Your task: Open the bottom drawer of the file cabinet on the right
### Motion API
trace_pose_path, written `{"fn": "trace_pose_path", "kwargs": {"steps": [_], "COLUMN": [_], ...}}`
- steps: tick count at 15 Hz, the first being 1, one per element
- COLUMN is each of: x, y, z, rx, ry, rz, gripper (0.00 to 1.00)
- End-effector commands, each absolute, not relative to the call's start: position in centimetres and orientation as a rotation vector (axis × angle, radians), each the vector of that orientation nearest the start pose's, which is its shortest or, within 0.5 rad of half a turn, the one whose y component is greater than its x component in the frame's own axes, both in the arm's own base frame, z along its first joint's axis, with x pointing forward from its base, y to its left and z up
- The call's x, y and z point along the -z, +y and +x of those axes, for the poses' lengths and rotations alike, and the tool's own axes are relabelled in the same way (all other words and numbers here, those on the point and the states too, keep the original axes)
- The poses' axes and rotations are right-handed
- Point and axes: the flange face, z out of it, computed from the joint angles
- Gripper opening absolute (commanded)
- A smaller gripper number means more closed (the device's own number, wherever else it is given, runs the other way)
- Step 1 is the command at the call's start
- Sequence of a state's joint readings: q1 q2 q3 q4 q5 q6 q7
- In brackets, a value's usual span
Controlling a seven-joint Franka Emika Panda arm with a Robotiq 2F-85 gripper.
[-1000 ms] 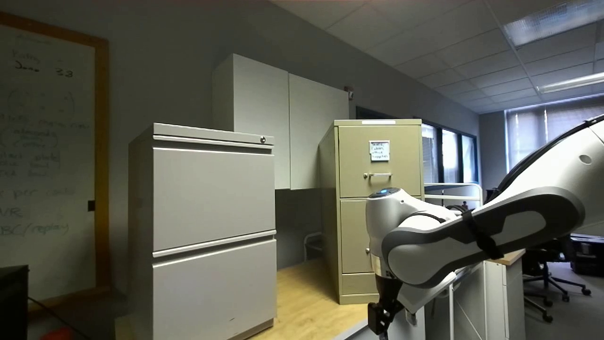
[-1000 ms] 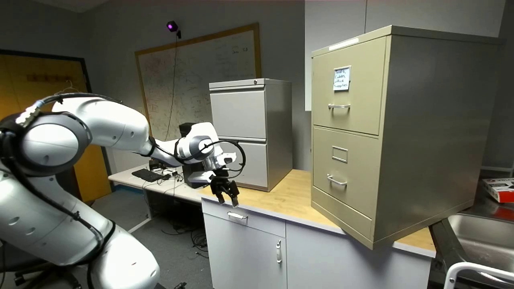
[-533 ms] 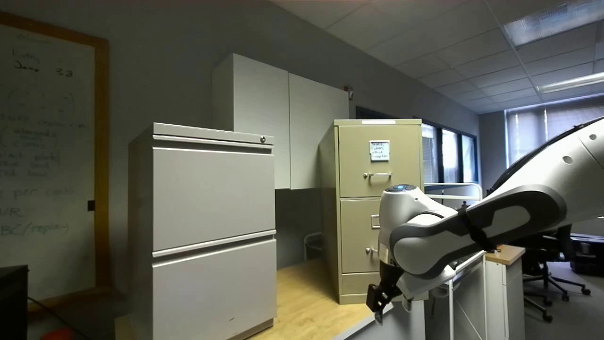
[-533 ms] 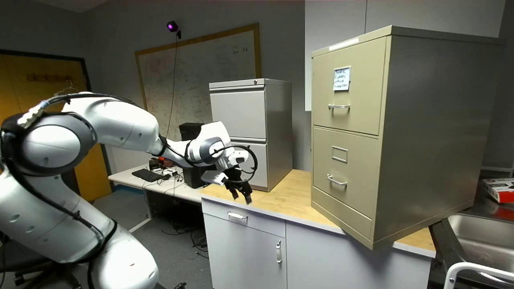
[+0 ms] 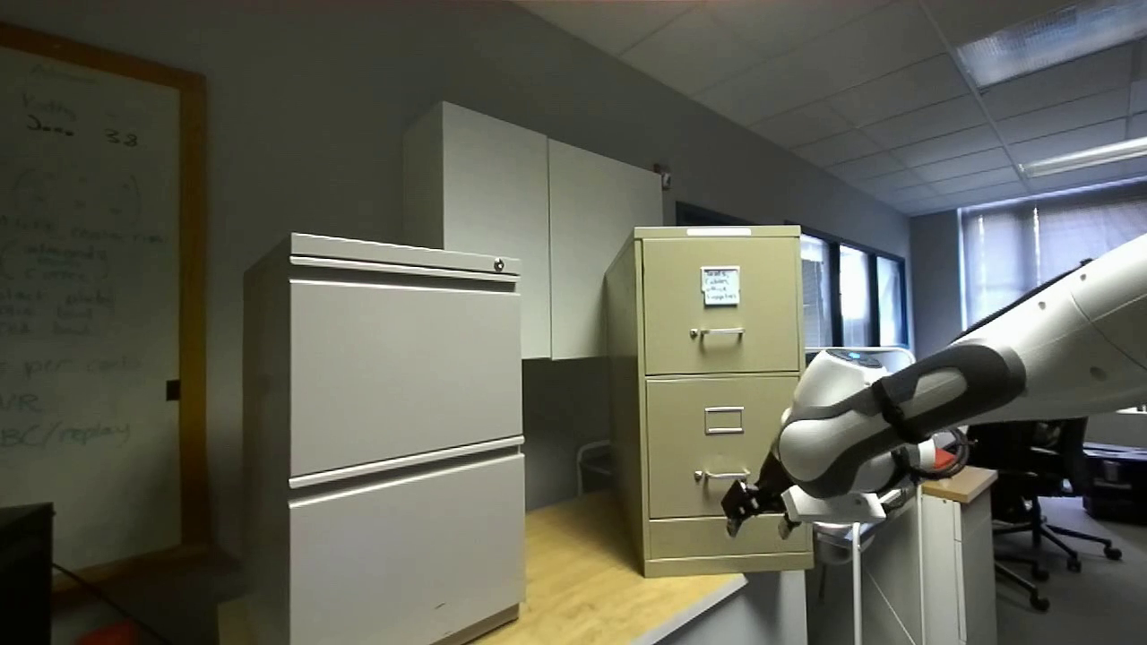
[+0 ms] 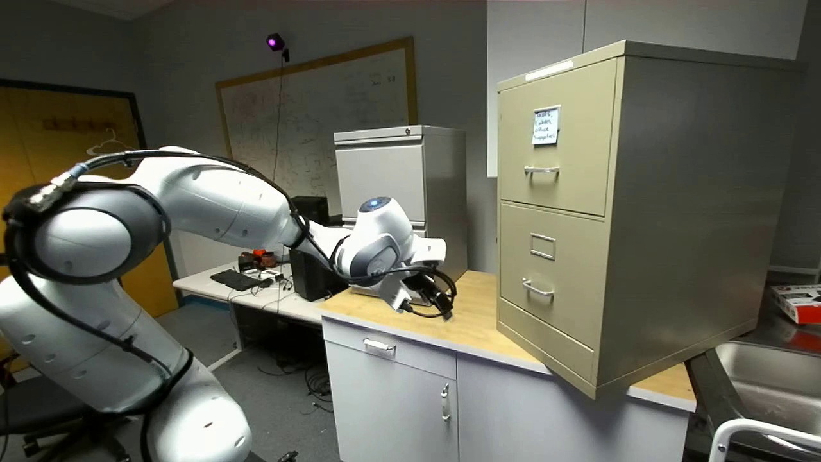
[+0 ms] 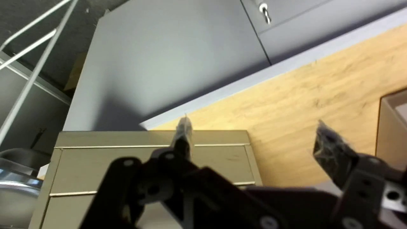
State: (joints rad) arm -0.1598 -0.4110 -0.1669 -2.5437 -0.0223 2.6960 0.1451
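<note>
Hand (image 7: 253, 125) hangs with its fingers (image 7: 330, 152) wide apart in the wrist view, nothing between them. Over the last second it has swung toward the cabinet (image 6: 680, 212), risen and tipped forward, its tips aiming less steeply downward. That move has also bared the handle (image 5: 726, 475) in an exterior view, where the arm (image 5: 811, 457) mostly covered it; the tips show there against the base panel (image 5: 685, 539), below the handle. This reads as the approach, well begun but short of contact: in an exterior view a gap is plain between the hand and the drawer (image 6: 558, 269), the lower of the cabinet's two, its front flush. The fingers look spread along the handle rather than across it, so a pinch would probably need a quarter turn, while hooking behind the handle might not; either way the hand seems to need more height and a nearer stand. The cabinet sits on the counter (image 6: 474, 314) with a front corner jutting past the edge, so a hard pull could shift or tip it. Farther out, the grey cabinet (image 5: 403, 385) stands well apart, likely no part of the job.
</note>
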Motion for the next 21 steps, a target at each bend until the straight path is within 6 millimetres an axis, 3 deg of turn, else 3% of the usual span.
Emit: {"fn": "trace_pose_path", "kwargs": {"steps": [1,7,11,17,21], "x": [-48.3,-49.6,-50.4,-50.0,-49.2], "y": [-18.8,-22.0,-25.3,-30.9,-32.9], "z": [44.6,47.1,47.3,47.0,48.4], "rx": [1.039,1.221,1.286,1.348,1.321], "ry": [0.791,0.887,0.945,1.015,0.996], "rz": [-2.762,-2.473,-2.316,-2.171,-2.128], "gripper": [1.00,1.00,1.00,1.00,1.00]}}
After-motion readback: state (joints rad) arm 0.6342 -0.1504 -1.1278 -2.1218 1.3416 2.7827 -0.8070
